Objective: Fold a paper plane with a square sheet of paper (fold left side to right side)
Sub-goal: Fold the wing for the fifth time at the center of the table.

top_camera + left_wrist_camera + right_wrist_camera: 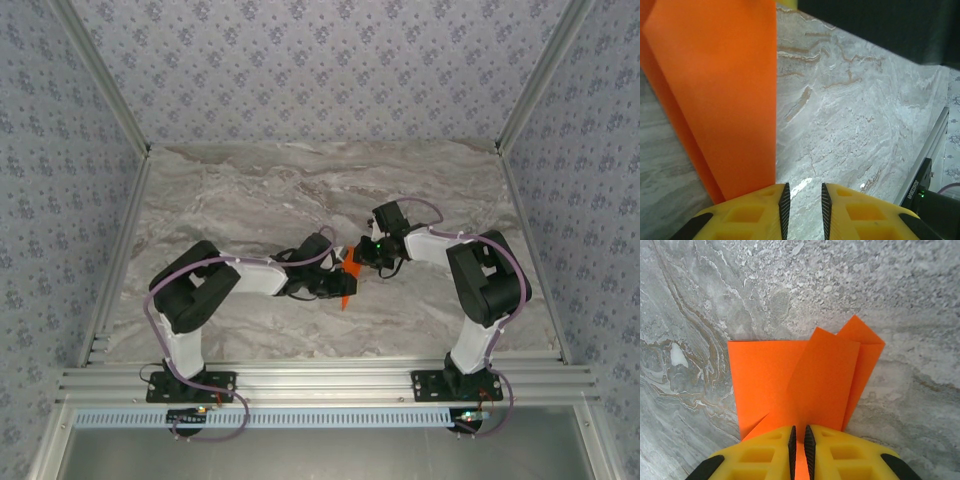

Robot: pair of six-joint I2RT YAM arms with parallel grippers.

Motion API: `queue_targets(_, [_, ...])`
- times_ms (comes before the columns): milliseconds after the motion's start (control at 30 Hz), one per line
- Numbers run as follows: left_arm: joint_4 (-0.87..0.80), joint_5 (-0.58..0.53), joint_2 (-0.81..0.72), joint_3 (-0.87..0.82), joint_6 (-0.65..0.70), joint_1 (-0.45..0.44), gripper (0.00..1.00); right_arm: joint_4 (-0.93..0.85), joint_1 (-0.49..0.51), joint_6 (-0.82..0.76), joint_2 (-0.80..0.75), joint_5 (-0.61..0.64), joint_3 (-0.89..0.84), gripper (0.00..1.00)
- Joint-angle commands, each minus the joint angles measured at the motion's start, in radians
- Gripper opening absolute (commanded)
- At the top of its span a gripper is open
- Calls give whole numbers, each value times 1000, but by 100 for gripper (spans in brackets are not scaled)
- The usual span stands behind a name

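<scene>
Grey-and-tan veined marble tabletop (pixel 260 190), smooth and glossy, walled by blue-grey floral wallpaper (pixel 320 60), with a ribbed aluminium rail (pixel 320 382) by the arm bases. Both arms bent sharply at the elbow, forearms reaching inward, left gripper (pixel 333 286) and right gripper (pixel 362 262) meeting nose to nose over the middle of the slab. Between them, a folded orange paper sheet (pixel 347 273), thin, matte, unmarked.

From the right wrist: yellow lattice-moulded fingers (pixel 760 455), black ribbed pads pressed almost together, a sliver of orange visible through the slit. Beyond the fingertips, overlapping layers not legible from above: a straight edge to the left, an angled flap on top, a pointed corner far right.

From the left wrist: jaws slightly parted, bare marble showing between the pads, nothing clamped there. Just left of the left-hand finger, the sheet as one broad flat panel, lower end hidden behind the yellow moulding; contact there impossible to tell.
</scene>
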Motion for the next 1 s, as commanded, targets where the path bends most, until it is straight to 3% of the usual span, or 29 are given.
queue_targets(0, [-21,-11,9,-25,-7,-8,25,-95,2,-19,44,67,-16,19])
queue_targets(300, [-23,-31,9,-59,-19,-19,23,-13,-6,-19,-8,-22,-23,18])
queue_targets(667, [-15,-62,34,-88,-34,-41,15,98,-36,-34,-262,-110,-161,13])
queue_targets(967, [-17,-66,36,-89,-31,-41,14,225,4,5,-221,-184,-238,12])
